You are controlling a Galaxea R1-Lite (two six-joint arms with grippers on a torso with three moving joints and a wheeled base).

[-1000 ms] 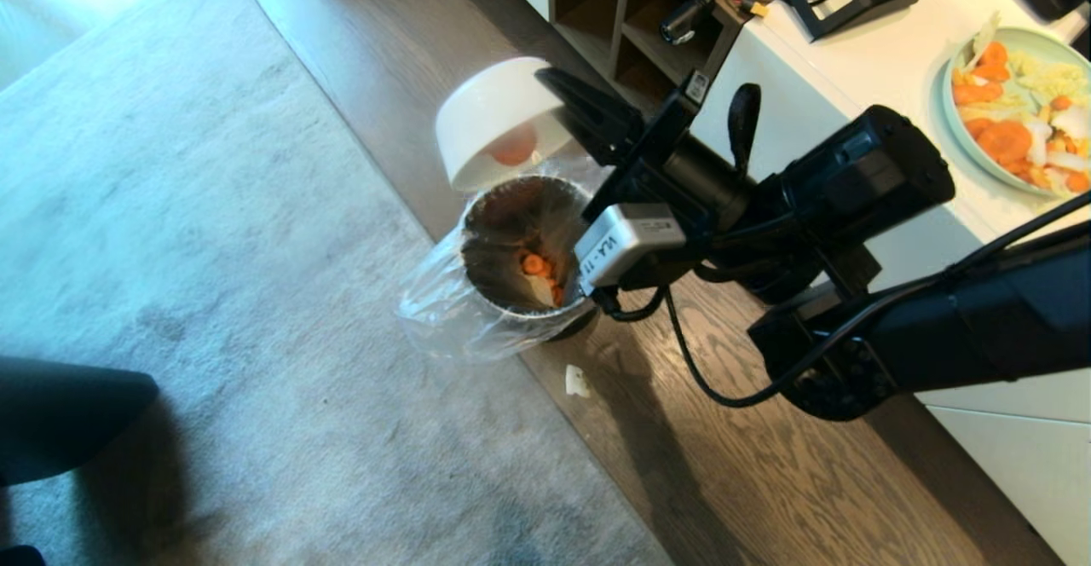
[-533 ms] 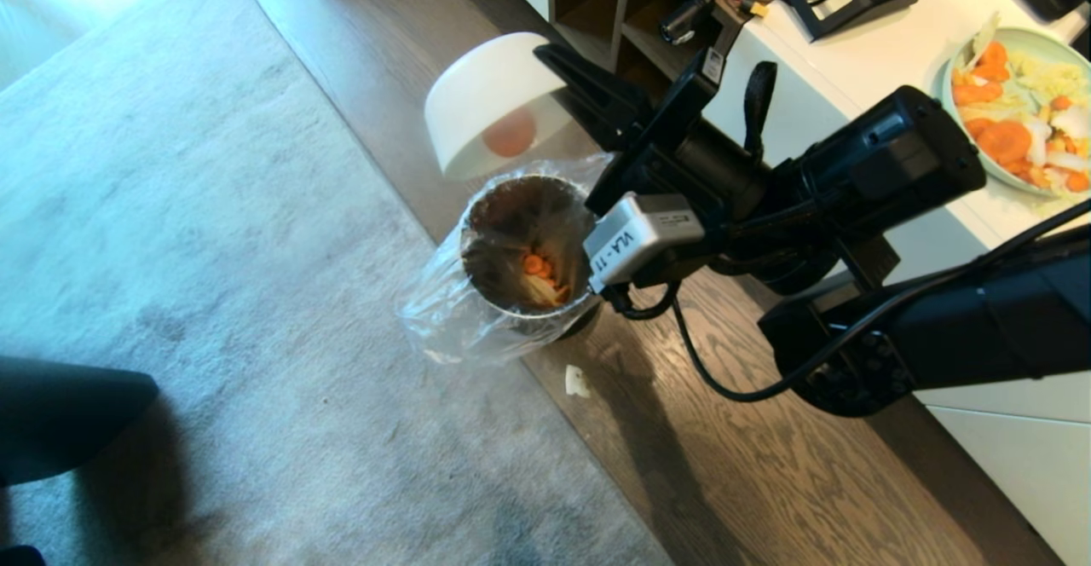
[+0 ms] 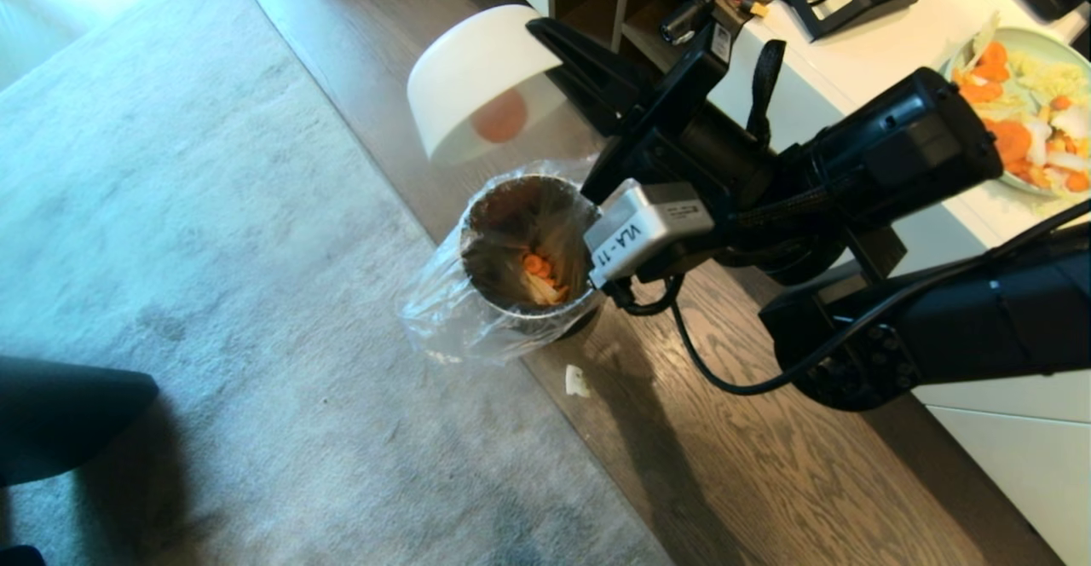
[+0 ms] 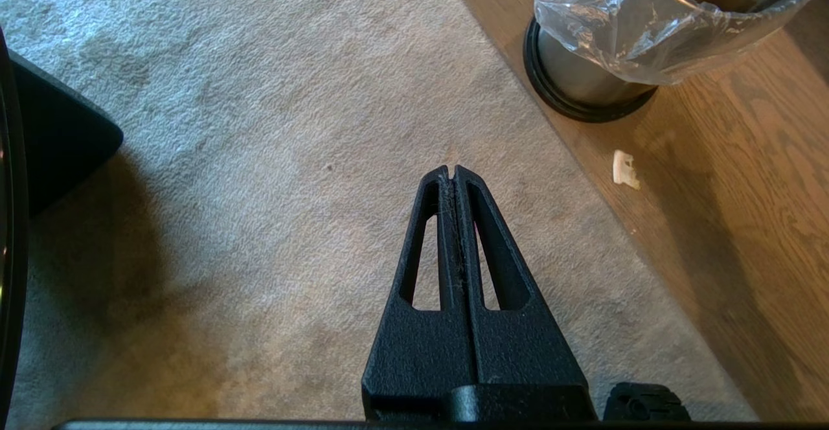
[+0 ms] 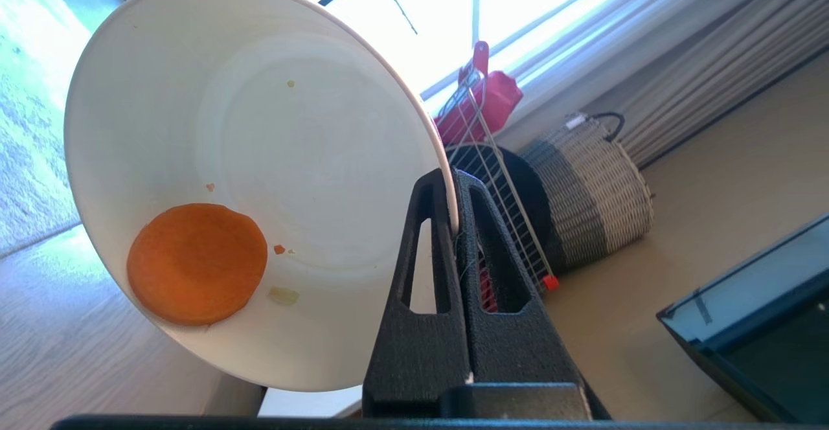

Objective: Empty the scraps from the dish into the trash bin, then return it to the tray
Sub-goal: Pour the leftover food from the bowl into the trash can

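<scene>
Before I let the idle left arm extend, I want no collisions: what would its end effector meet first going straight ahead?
Probably the grey carpet: the shut left end effector is nearly level, tilted only slightly towards it, nothing between. Depth is unclear.

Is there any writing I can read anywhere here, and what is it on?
"VLA-11", though its end is partly cut off: on the white label of the silver camera box on the right arm, beside the trash bin.
Small sticker on the arm above that box: too small to read.
Nothing is written on the dish, nor on either pincer.
</scene>
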